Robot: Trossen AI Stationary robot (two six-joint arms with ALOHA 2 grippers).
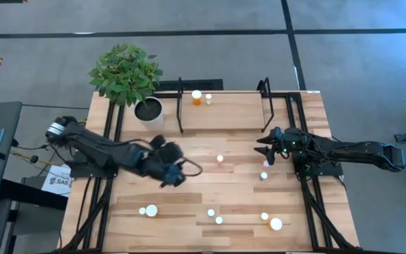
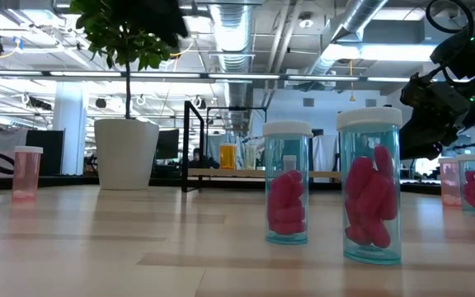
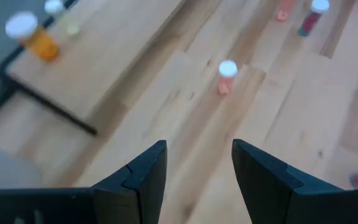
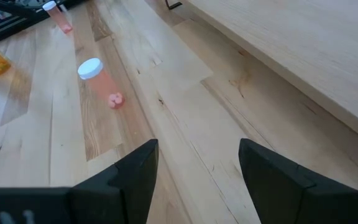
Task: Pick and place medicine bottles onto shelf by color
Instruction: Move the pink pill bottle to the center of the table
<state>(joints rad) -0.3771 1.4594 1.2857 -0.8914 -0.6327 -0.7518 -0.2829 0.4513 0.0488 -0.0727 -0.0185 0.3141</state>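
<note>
Two bottles (image 1: 197, 97) stand on the shelf (image 1: 224, 111); the rest dot the table (image 1: 210, 187). Left hand (image 1: 175, 174) and right hand (image 1: 265, 146) hover above it, fingers apart, empty.

Light is even and fairly bright, coming from above: in the low view, long ceiling lamps (image 2: 138, 74) glow across the upper part of the frame and the room behind looks washed out and hazy. Seen from above, the tabletop (image 1: 210, 190) is evenly lit, with only short soft shadows under the plant (image 1: 125, 72) at upper left. The left arm (image 1: 118, 152) is smeared with motion blur there. In the left wrist view the whole scene is soft, the orange bottle (image 3: 33, 37) at upper left blurred. The right wrist view is sharper; its pink bottle (image 4: 101, 81) casts a faint shadow.
</note>
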